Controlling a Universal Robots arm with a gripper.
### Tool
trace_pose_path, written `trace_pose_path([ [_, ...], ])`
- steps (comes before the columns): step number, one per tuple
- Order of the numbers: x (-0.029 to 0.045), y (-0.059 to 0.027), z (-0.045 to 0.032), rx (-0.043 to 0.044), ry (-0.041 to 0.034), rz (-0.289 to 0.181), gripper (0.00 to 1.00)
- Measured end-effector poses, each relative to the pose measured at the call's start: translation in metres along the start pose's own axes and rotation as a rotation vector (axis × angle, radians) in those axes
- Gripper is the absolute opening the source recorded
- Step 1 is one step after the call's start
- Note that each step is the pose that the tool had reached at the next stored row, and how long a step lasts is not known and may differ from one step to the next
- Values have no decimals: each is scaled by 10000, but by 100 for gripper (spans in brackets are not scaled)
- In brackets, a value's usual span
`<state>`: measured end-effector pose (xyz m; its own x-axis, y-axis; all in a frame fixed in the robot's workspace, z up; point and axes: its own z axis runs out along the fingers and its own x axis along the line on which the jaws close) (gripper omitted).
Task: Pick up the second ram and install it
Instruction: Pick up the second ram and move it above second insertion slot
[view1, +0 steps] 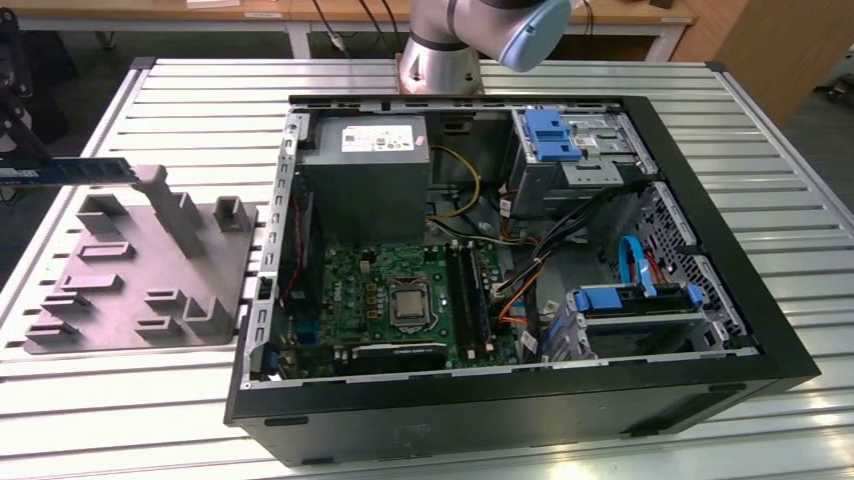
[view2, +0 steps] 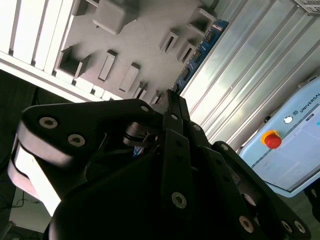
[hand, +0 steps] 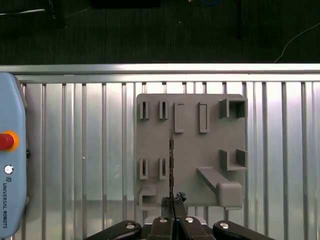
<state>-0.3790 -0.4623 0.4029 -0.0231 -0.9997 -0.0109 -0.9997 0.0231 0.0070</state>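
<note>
The second ram (view1: 91, 169), a narrow blue stick, hangs level above the back edge of the grey holder block (view1: 134, 270) at the exterior view's left. My gripper (view1: 14, 170) is shut on it near its middle. In the first wrist view the ram (hand: 171, 155) appears edge-on over the holder block (hand: 190, 150), with the gripper (hand: 173, 204) closed around its middle. In the second wrist view the ram (view2: 201, 49) reaches out from the gripper (view2: 171, 100) above the block (view2: 135, 35). The motherboard's memory slots (view1: 466, 285) lie inside the open computer case (view1: 521, 390).
The case holds a grey power supply (view1: 363, 175), blue drive cages (view1: 554, 135), and loose cables (view1: 534, 265). A pendant with a red button (hand: 6, 141) lies on the slatted metal table (view1: 134, 400) beside the holder. The arm's base (view1: 441, 60) stands behind the case.
</note>
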Motion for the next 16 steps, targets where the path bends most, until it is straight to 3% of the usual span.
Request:
trace_pose_path([
  [6,-3,-130,0,-7,0,1,11],
  [16,-10,-424,-1,-39,-1,2,11],
])
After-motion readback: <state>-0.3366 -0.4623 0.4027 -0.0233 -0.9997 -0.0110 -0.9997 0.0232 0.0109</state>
